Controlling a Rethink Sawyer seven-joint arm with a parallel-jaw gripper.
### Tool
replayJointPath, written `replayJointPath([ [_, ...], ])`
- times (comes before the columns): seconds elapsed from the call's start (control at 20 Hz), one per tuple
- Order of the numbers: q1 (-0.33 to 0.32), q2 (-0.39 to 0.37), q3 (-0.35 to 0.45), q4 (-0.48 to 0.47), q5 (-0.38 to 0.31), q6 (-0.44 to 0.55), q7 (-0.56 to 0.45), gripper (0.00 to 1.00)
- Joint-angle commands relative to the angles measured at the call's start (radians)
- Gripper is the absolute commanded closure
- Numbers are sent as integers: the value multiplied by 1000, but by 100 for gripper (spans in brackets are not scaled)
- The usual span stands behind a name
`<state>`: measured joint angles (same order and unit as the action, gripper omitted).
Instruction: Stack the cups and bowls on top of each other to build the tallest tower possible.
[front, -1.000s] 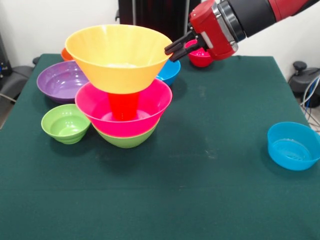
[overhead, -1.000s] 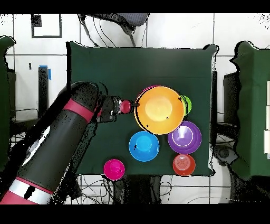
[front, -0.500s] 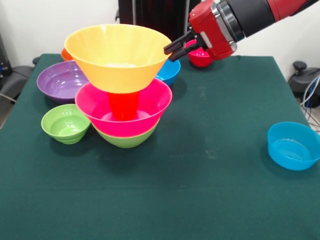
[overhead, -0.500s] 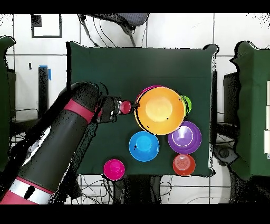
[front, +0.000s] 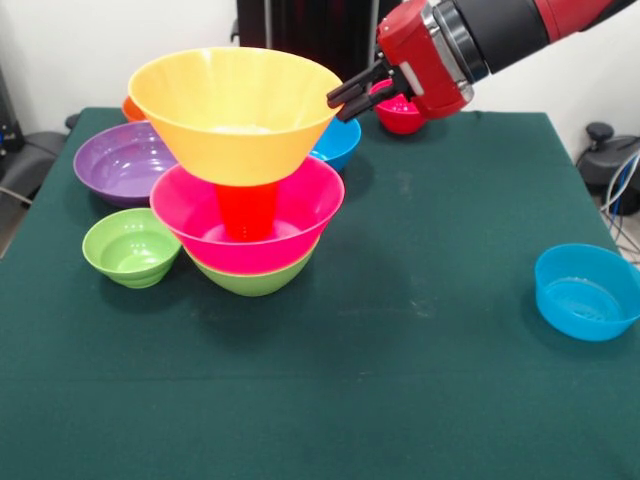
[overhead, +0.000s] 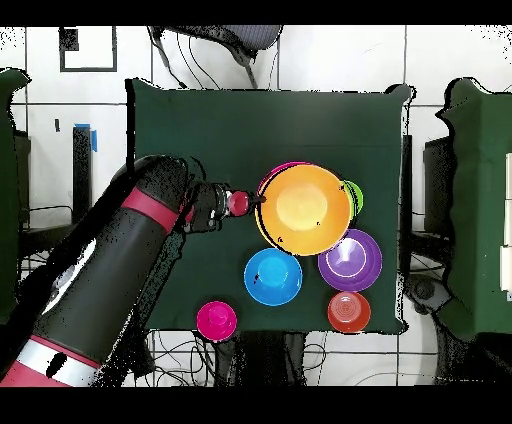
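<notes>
Hovering at upper centre of the front frame, the end effector (front: 340, 101) sits just beside the right rim of the large orange bowl (front: 236, 112), its dark fingers closed on the rim, holding it. That bowl is above the tower (front: 245, 190): green bowl (front: 252, 279) lowest, pink bowl (front: 290, 215) next, red cup (front: 247, 211) standing in it, all left of centre on the bench (front: 400, 380). Judgement: the bowl is held over a narrow cup and looks easy to tip once let go. Any retreat should go up and away from the rim, never sideways across it. Loose bowls for later: purple bowl (front: 118, 160) and small green bowl (front: 130, 246) at left, blue bowl (front: 586, 291) at right.
</notes>
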<state>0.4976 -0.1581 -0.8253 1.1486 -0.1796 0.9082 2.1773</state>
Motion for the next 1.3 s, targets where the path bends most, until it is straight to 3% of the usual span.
replayJointPath([
  [0.05,-1,-10,61,10,-15,2,115,100],
  [0.85,-5,-14,68,6,-19,-7,102,100],
  [0.9,-5,-14,69,6,-19,-5,103,0],
  [1.3,-3,-12,66,3,-22,-1,96,0],
])
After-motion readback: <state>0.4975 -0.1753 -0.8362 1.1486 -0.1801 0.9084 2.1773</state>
